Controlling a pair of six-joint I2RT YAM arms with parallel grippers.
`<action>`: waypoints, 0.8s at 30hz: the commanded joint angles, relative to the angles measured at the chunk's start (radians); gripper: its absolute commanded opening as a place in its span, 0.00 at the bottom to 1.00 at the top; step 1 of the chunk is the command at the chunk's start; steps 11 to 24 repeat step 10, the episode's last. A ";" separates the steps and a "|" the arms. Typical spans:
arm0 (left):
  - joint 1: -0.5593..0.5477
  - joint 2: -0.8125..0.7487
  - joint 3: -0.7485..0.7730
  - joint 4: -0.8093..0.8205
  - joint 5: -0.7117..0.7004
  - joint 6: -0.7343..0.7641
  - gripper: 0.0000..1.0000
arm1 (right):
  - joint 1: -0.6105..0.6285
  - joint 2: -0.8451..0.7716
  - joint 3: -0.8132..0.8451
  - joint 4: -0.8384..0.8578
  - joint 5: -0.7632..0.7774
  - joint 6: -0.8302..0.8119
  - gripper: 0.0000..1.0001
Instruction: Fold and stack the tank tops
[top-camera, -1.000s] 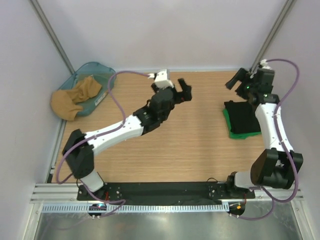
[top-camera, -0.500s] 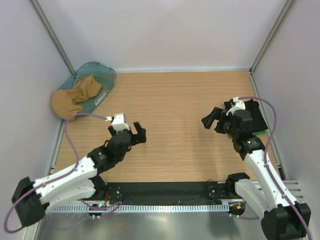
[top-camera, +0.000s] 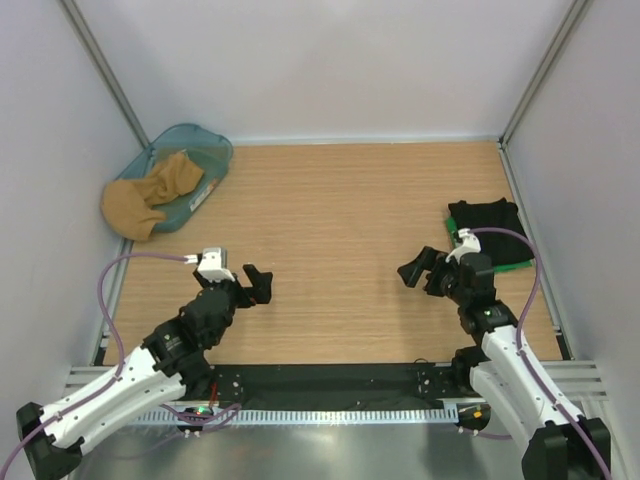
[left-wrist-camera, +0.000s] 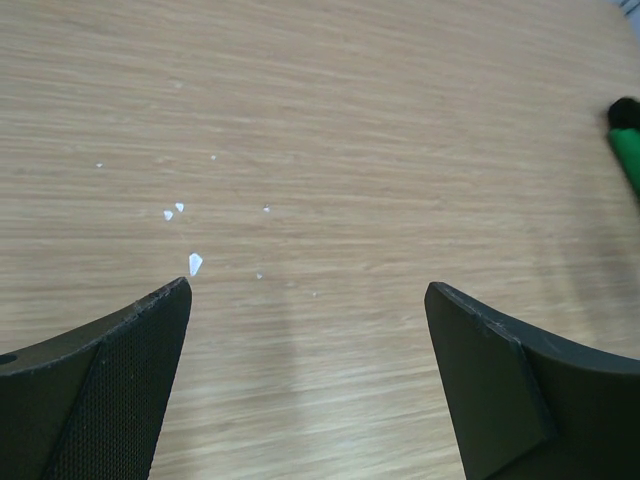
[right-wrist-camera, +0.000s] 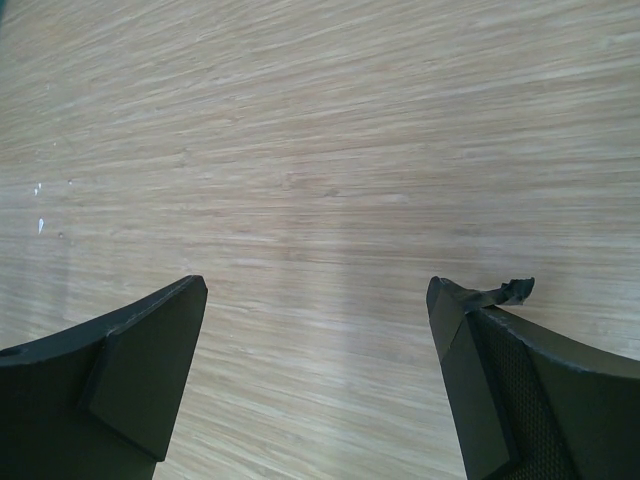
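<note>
Both arms pulled back toward their bases; we see left gripper (top-camera: 250, 285) and right gripper (top-camera: 420, 272) spread wide, empty. Black tank top (top-camera: 488, 222) sits folded on green tank top (top-camera: 518, 265), right table (top-camera: 340, 220) edge. Stack looks finished to us.

Wooden table (top-camera: 340, 210) bears folded tank tops (top-camera: 485, 218) and a teal basket (top-camera: 218, 150).

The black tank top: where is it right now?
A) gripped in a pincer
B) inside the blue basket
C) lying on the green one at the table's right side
C: the black tank top lies folded on the green tank top, whose edge peeks out from beneath it.
</note>
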 joint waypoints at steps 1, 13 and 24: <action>0.001 0.005 -0.002 -0.034 0.009 0.043 1.00 | 0.003 -0.040 -0.011 0.108 -0.003 0.027 1.00; 0.002 -0.051 -0.054 0.006 -0.003 0.037 1.00 | 0.003 -0.038 -0.007 0.084 0.019 0.030 1.00; 0.002 -0.051 -0.054 0.006 -0.003 0.037 1.00 | 0.003 -0.038 -0.007 0.084 0.019 0.030 1.00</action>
